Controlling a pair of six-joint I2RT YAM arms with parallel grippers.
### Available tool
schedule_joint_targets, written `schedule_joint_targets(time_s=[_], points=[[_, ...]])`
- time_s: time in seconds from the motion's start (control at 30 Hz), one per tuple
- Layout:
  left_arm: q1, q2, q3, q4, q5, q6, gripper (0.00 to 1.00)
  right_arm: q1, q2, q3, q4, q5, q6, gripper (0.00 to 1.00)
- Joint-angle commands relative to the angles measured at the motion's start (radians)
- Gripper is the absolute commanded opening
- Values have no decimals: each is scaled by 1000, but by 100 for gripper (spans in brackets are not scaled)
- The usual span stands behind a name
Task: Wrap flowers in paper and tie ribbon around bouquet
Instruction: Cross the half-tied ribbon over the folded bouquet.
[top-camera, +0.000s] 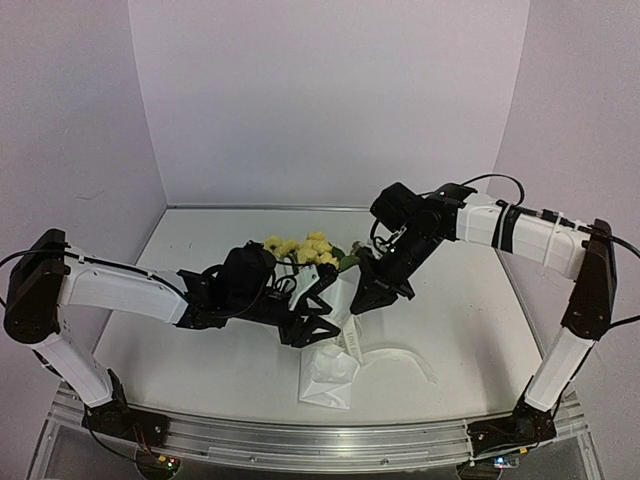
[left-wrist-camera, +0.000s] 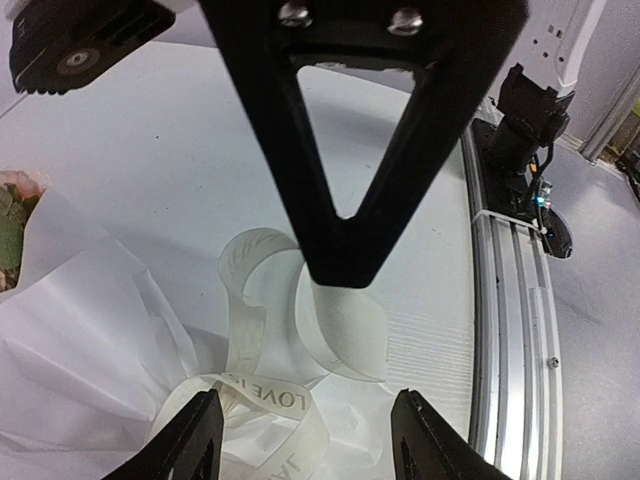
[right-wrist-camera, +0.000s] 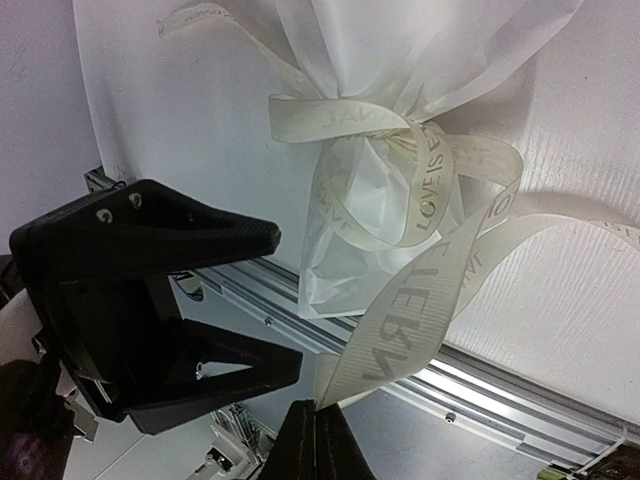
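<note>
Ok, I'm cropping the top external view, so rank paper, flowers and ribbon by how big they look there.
1. paper, the wrapped base
2. flowers, partly hidden
3. ribbon, a thin tail and part of the lettered band showing
Flowers and ribbon look close in size, so their order is unsure.

The left arm (top-camera: 130, 290) covers the middle of the bouquet (top-camera: 303, 248) from above.

Top view looks down from behind; both wrist views closely share the ribbon (right-wrist-camera: 410, 320).

Left fingers (left-wrist-camera: 195, 442) spread apart; right fingers (right-wrist-camera: 302, 448) pinched tightly together.
</note>
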Motion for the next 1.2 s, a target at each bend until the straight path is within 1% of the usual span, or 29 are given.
schedule_joint_targets(time_s=[0.0,0.3,0.37,0.43,0.53,0.6,0.67,0.7,0.77,0.87,0.93,1.0,1.07,1.17], points=[[-10,-19,29,49,83,-13,60,16,0,39,-15,21,17,2],[-36,49,87,21,106,-37,61,44,34,79,-15,21,98,3],[-41,62,95,30,89,-41,60,52,40,86,-14,18,106,3],[-42,75,101,38,64,-44,56,59,41,87,-14,22,108,2],[-43,89,109,35,33,-81,42,63,33,72,-14,44,103,2],[-42,85,100,36,7,-97,39,62,24,58,-14,63,91,2],[-42,69,79,35,-10,-109,43,61,10,33,-14,98,69,3],[-42,60,68,33,-16,-121,46,61,-3,15,-15,124,56,4],[-44,59,66,12,-37,-148,49,56,-43,-41,-15,187,21,8],[-60,92,119,-58,-77,-179,50,39,-114,-135,-14,295,-15,14],[-80,127,181,-111,-124,-208,50,24,-166,-196,-10,369,-40,22],[-96,147,206,-127,-179,-256,50,19,-209,-250,2,420,-99,27],[-104,138,201,-113,-258,-316,51,18,-219,-299,58,424,-148,33],[-103,80,159,-92,-360,-367,52,17,-187,-334,178,348,-171,33]])
